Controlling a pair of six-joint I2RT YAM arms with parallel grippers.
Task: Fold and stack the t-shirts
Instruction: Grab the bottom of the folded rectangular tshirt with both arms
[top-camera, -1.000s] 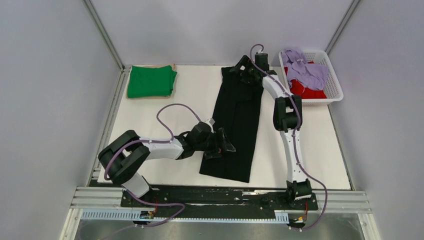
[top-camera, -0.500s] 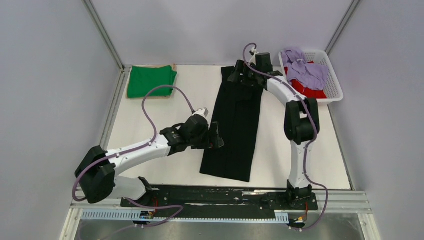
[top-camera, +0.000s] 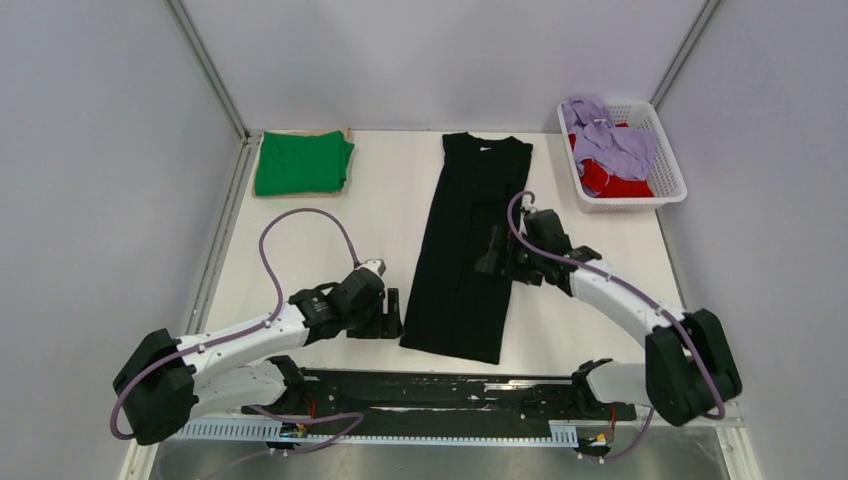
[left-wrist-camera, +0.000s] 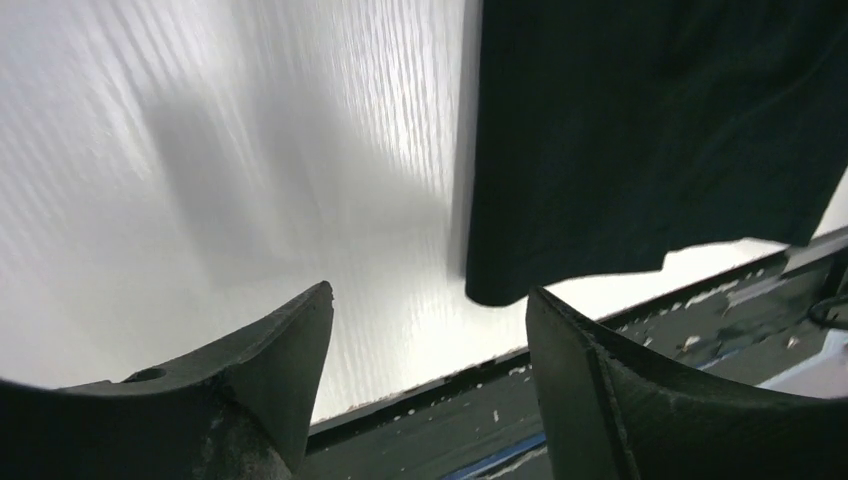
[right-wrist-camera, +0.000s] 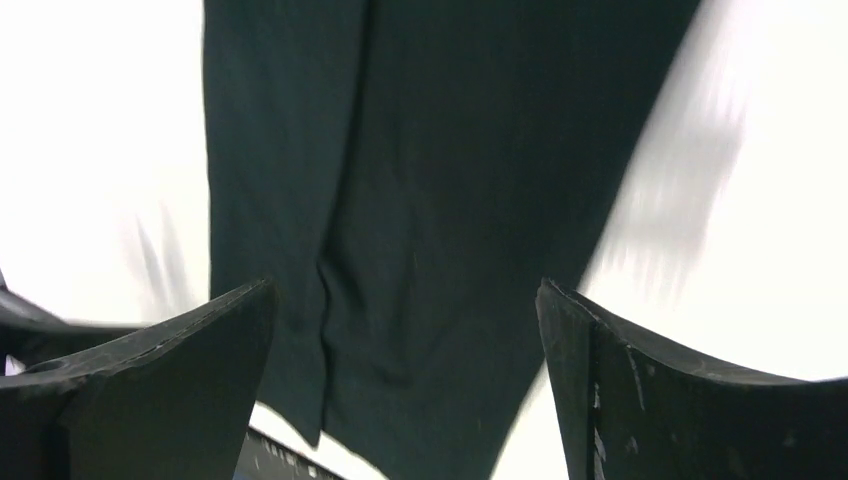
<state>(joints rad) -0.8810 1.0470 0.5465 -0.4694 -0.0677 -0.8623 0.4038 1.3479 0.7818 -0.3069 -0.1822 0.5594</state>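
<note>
Both arms are now in new places. A second ago the right hand (top-camera: 492, 250) was at the far collar end of the black t-shirt (top-camera: 465, 215). Now it is drawn back toward the near side and hangs over the right edge of the shirt, about halfway along it. The left hand (top-camera: 392, 308) was at the left edge of the shirt near the middle. Now it is at the near left corner.

The shirt itself lies flat on the counter (top-camera: 300, 250) as a long narrow strip, with the collar far and the hem near. I judge that the lengthwise fold is finished and that the arms are taking places for the cross fold.

Both hands are released and carry nothing. In the left wrist view the fingers stand apart with only bare counter between them, and the hem corner of the black t-shirt (left-wrist-camera: 650, 130) lies just ahead, more toward the right finger. In the right wrist view the fingers are wide apart and the black t-shirt (right-wrist-camera: 450, 150) fills the space under them. Whether they touch the fabric, I cannot tell.

The green t-shirt (top-camera: 300, 165) is folded at the far left corner. The lavender t-shirt (top-camera: 610, 140) and the red t-shirt (top-camera: 625, 185) wait in the basket (top-camera: 632, 204) at the far right.
</note>
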